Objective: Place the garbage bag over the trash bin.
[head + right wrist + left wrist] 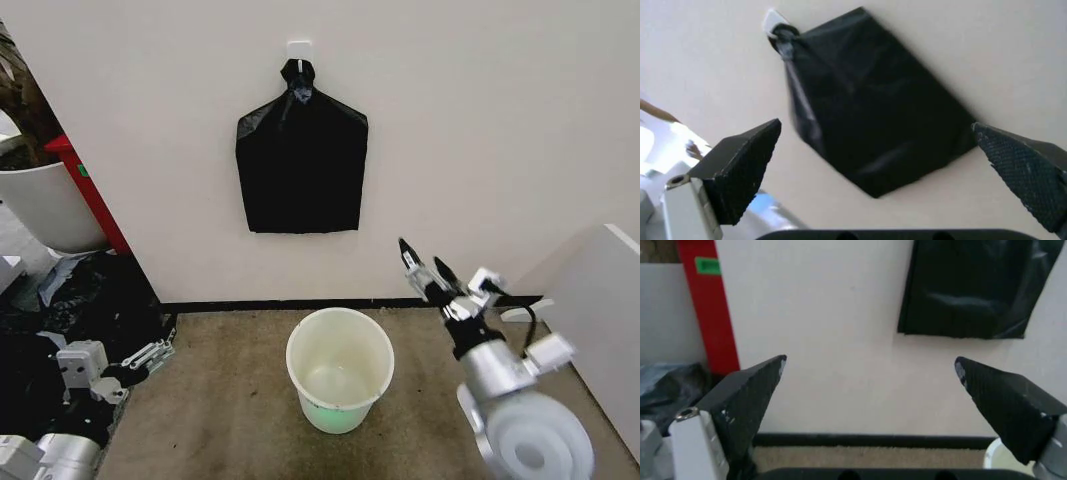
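Garbage bag: glossy black film, flat, knotted at top, hanging from a white wall hook. Trash bin: round white bucket, upright, open, on the floor below the bag.

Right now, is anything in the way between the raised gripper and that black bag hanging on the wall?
Nothing visible. The right gripper, open, is raised toward the garbage bag on its wall hook, with bare wall between them. The trash bin sits on the floor below the bag.

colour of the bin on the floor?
White, the trash bin, with a pale cream-looking inside. Clearest in the head view.
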Robot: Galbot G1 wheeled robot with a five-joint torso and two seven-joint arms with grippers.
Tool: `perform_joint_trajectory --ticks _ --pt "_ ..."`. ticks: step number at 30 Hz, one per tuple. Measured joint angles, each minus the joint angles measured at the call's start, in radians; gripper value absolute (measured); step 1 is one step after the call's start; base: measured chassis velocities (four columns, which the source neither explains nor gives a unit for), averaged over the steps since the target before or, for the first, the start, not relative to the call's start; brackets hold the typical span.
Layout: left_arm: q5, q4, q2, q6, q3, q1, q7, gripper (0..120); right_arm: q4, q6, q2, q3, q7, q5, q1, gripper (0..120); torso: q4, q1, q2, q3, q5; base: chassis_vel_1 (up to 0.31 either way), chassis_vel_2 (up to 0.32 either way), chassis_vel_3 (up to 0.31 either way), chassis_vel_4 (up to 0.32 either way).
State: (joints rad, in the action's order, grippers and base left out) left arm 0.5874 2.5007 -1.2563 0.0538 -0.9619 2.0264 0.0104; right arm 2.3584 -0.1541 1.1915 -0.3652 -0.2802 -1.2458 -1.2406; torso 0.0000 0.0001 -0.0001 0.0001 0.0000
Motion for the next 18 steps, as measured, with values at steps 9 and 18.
perform_joint_trajectory --ticks 9,18 --pt "-0.003 -0.001 -0.005 -0.016 -0.004 0.041 -0.032 100 -0.166 0.031 0.045 0.120 -0.125 -0.273 0.309 100 0.0001 0.000 0.000 0.000 0.0000 0.000 0.000 0.000 0.000" --pt "-0.010 -0.001 -0.022 -0.039 -0.026 0.082 -0.047 100 -0.361 0.111 0.181 0.232 -0.174 -0.471 0.619 100 0.0001 0.000 0.000 0.000 -0.0003 0.000 0.000 0.000 0.000"
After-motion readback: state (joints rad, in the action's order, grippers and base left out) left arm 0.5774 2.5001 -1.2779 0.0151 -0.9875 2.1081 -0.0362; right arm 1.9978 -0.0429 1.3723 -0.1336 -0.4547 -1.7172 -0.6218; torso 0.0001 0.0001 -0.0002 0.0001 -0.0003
